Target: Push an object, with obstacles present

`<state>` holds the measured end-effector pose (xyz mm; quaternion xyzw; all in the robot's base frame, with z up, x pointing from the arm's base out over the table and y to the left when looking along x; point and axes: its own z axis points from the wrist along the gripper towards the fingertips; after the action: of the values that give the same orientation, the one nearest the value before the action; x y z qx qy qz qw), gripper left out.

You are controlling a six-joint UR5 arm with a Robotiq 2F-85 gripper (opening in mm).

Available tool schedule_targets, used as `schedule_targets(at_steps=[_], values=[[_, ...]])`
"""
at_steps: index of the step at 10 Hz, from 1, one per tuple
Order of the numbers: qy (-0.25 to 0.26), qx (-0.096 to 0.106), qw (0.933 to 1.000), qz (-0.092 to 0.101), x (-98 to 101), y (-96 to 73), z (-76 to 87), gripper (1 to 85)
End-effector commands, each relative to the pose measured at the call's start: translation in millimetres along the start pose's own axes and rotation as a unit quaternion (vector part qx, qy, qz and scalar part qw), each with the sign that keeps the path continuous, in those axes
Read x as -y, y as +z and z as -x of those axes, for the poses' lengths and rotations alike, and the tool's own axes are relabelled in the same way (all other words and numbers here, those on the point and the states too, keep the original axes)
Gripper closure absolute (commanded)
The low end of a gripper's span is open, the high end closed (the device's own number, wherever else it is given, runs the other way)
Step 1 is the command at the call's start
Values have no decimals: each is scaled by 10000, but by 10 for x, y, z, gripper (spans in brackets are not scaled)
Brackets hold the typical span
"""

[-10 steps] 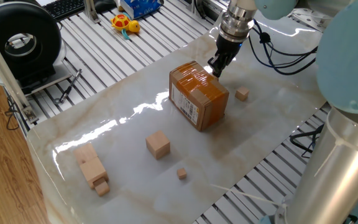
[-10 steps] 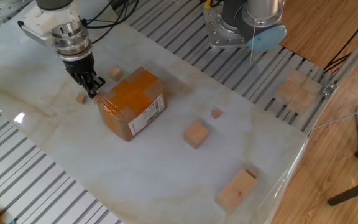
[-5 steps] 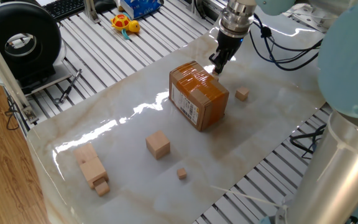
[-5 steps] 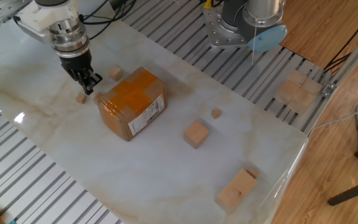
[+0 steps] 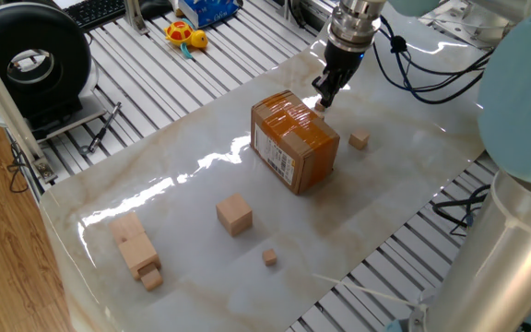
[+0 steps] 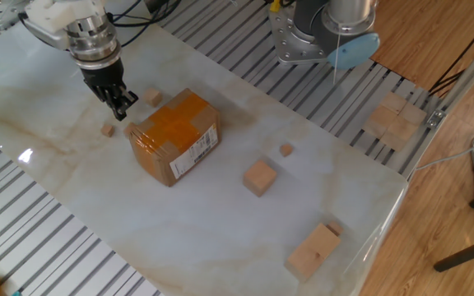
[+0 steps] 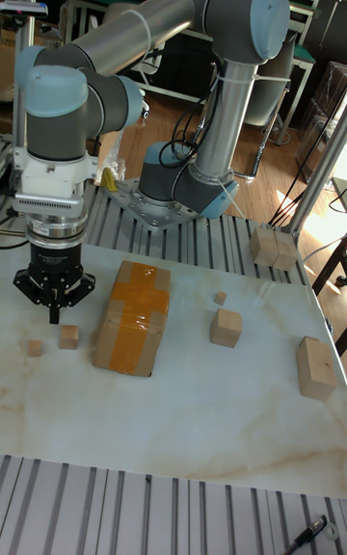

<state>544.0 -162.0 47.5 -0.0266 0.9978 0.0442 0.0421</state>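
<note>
A marble table (image 6: 220, 214) filled the frame's middle, the UR5 arm (image 7: 145, 25) reaching to its upper left. The taped cardboard box (image 6: 175, 136) sat left of centre. The gripper (image 6: 121, 108), fingers pinched together holding nothing, hung between two small cubes: one (image 6: 153, 97) beside the box's upper corner, one (image 6: 108, 130) further left.

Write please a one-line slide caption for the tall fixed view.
UR5 claw hovers behind two small wooden cubes, beside the taped cardboard box.
</note>
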Motion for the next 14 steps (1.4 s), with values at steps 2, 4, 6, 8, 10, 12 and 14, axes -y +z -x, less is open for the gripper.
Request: schedule_targets(at_steps=[2, 4, 6, 8, 10, 12, 14], values=[[-40, -33, 10000, -49, 59, -33, -52, 843], [26, -46, 9999, 112, -25, -33, -59, 843], [79, 15, 9999, 101, -51, -22, -94, 843], [166, 54, 9994, 306, -146, 26, -167, 843], [205, 145, 9993, 288, -193, 70, -155, 843], [111, 111, 9999, 21, -57, 74, -169, 843], [227, -7, 9997, 133, -129, 87, -244, 843]])
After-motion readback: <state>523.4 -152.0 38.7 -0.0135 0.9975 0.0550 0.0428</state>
